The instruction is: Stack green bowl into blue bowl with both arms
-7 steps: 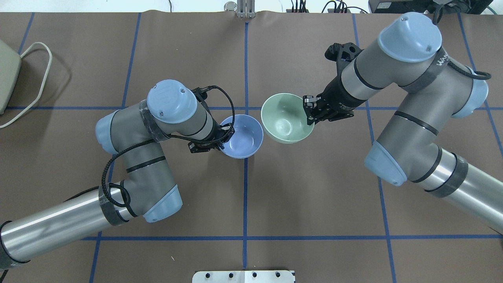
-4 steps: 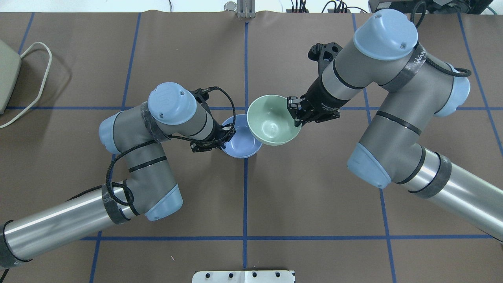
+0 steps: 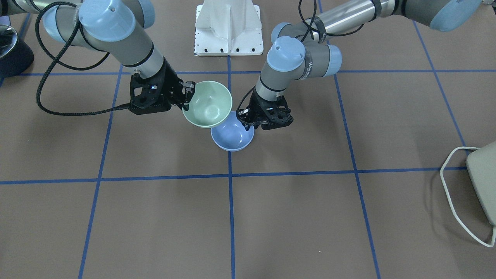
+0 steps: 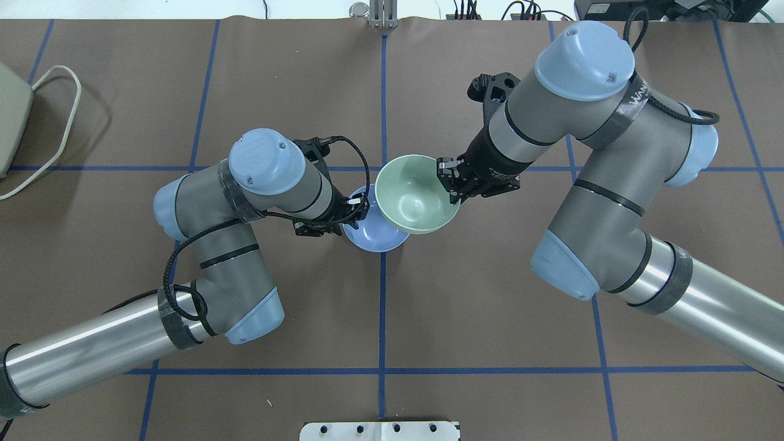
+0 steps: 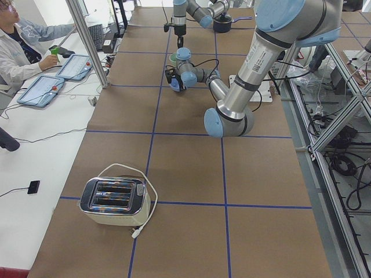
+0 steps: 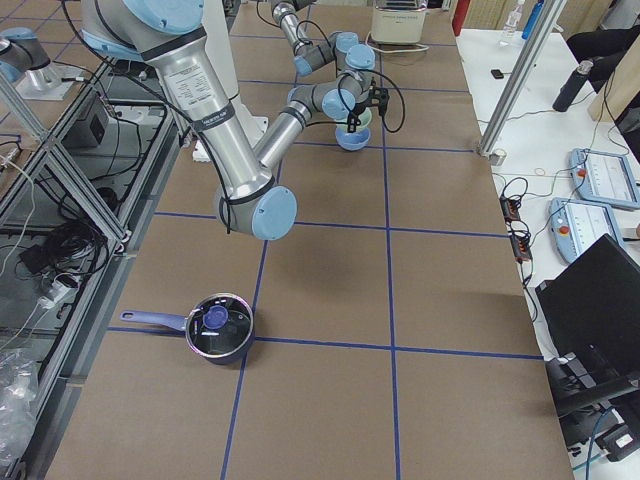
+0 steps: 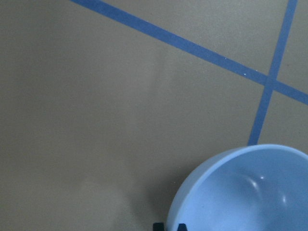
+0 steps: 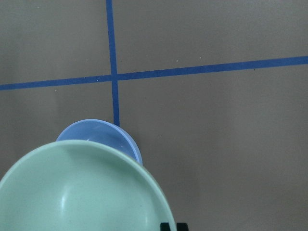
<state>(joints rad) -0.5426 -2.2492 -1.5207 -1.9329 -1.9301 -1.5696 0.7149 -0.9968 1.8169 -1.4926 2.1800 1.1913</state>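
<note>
step in hand: carrying the green bowl [image 4: 416, 195] over the blue bowl [image 4: 375, 237] so that it can be set inside.
green bowl: centre of the overhead view, held clear of the table [image 4: 490, 318], mouth up and somewhat tilted; it covers the upper-right part of the blue bowl but is not yet centred on it.
blue bowl: just below and left of the green one in the overhead view, at the crossing of the blue tape lines; whether it rests on the table or is held slightly up, i cannot tell.
right jaws: clenched on the green bowl's rim at its right edge in the overhead view, the bowl hanging out to the left of them.
left jaws: opening at the blue bowl's left rim, the bowl lying to their right.
doing it well: my judgement is that the right arm [image 4: 551, 116] should bring the green bowl further to the lower left until the rims line up, level it, then lower it straight down.
watch for: the green rim catching on the blue rim or on the left jaws; the left arm [image 4: 269, 177] should hold steady.
</note>
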